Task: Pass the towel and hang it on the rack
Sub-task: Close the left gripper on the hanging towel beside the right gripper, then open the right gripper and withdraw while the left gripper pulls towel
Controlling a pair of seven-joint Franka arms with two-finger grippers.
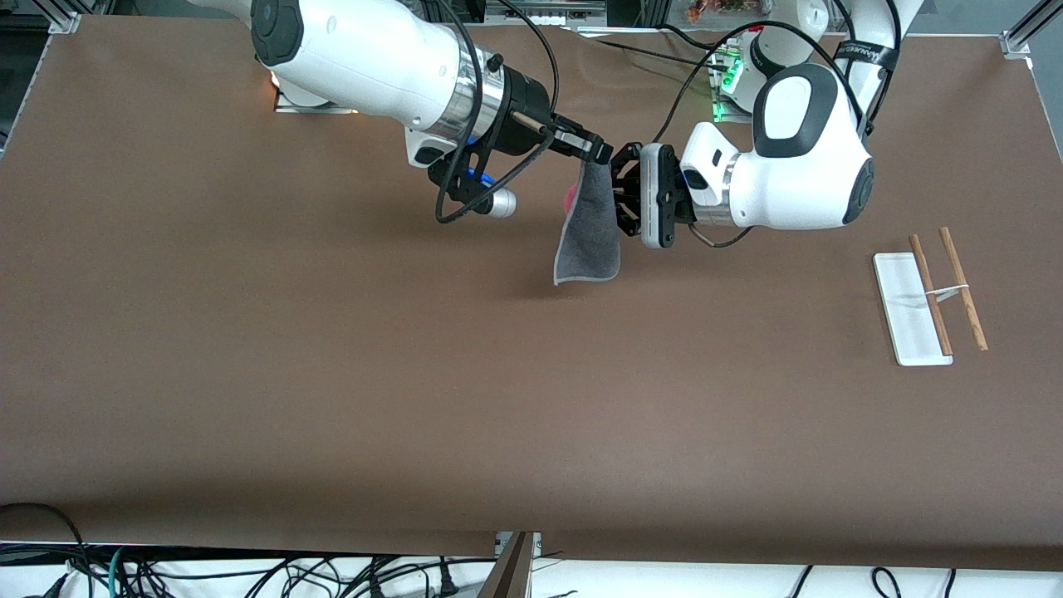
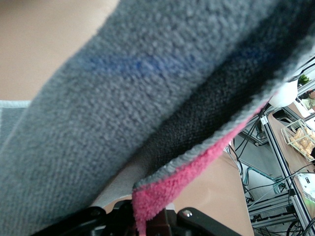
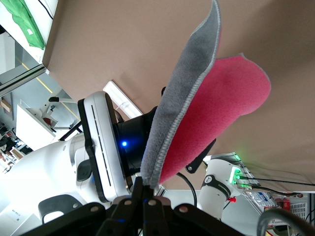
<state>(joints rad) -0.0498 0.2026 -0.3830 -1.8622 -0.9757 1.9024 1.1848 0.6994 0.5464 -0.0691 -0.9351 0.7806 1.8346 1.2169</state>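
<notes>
Above the middle of a brown table (image 1: 332, 374), two robot arms meet over a small towel (image 1: 591, 232). Reaching in from its base at the top of the front view, the right gripper (image 1: 600, 152) has its jaws pinched on the towel's top corner, and the cloth hangs from it in the air, grey side toward the front camera, a sliver of pink showing at one edge. The right wrist view shows the same towel (image 3: 197, 113) rising from the right gripper (image 3: 142, 189), folded so its pink face curls outward, with the other arm's black and white hand close beside it. Directly beside the hanging cloth, the left gripper (image 1: 619, 191) has its jaws pressed together on the towel's upper edge; in the left wrist view the grey pile of the towel (image 2: 147, 108) fills over half the picture. Well apart, toward the left arm's end of the table, the rack (image 1: 930, 299) stands bare on its white base plate, its two wooden rods joined by a white crosspiece.
</notes>
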